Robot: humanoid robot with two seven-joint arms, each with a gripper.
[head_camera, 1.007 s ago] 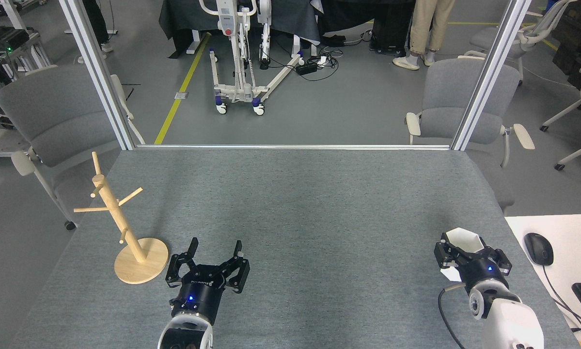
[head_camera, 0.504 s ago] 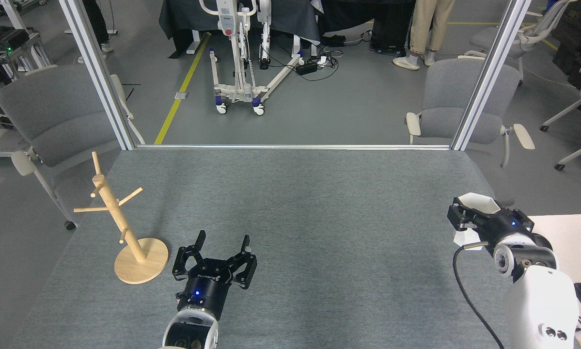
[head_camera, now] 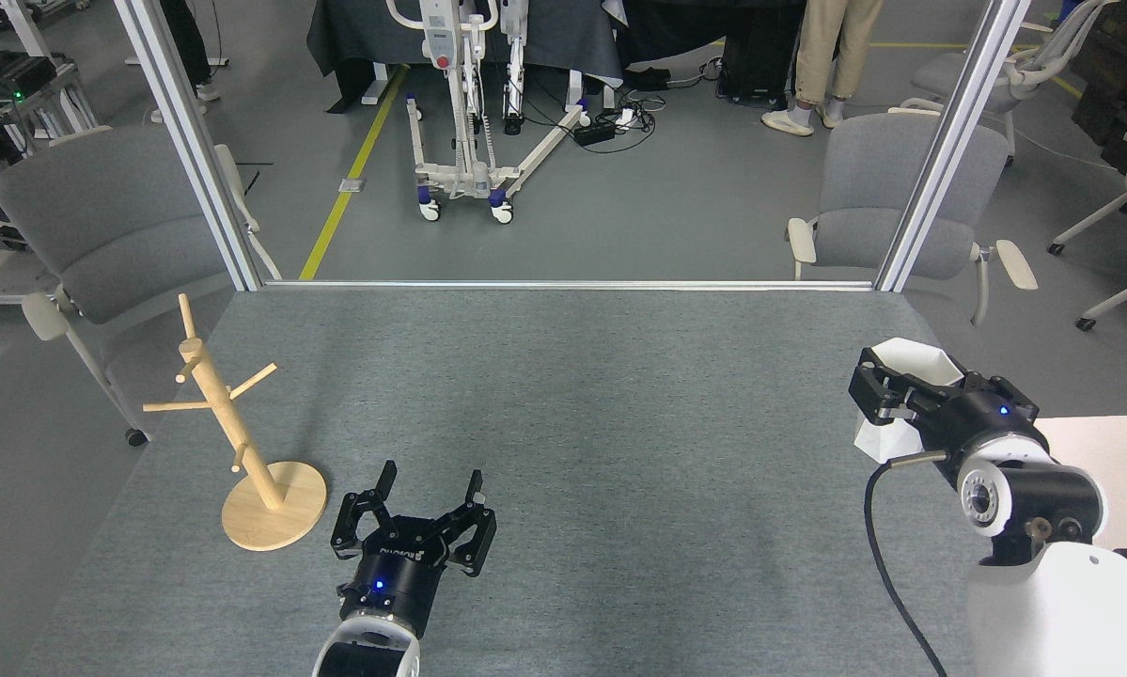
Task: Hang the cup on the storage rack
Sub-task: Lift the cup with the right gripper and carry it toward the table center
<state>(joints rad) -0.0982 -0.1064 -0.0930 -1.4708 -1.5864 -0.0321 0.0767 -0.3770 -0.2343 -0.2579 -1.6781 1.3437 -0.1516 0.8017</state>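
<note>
The white faceted cup (head_camera: 887,434) is held off the table at the right, with my right gripper (head_camera: 906,390) shut on it; its open rim shows above the black fingers. The wooden storage rack (head_camera: 234,432) stands at the left of the grey table (head_camera: 582,395), its slanted post rising from a round base with thin pegs sticking out. My left gripper (head_camera: 429,487) hovers above the table near the front edge, just right of the rack's base, open with nothing between its fingers.
Grey chairs (head_camera: 102,235) stand behind the table's left and right corners. Two metal frame posts (head_camera: 192,150) rise at the far corners. A white desk (head_camera: 1103,461) adjoins the table on the right. A person's legs (head_camera: 831,56) are far behind.
My right arm has lifted the cup up and away from the table's front, then slightly left. My left gripper has drifted a little toward the near edge, still open.
</note>
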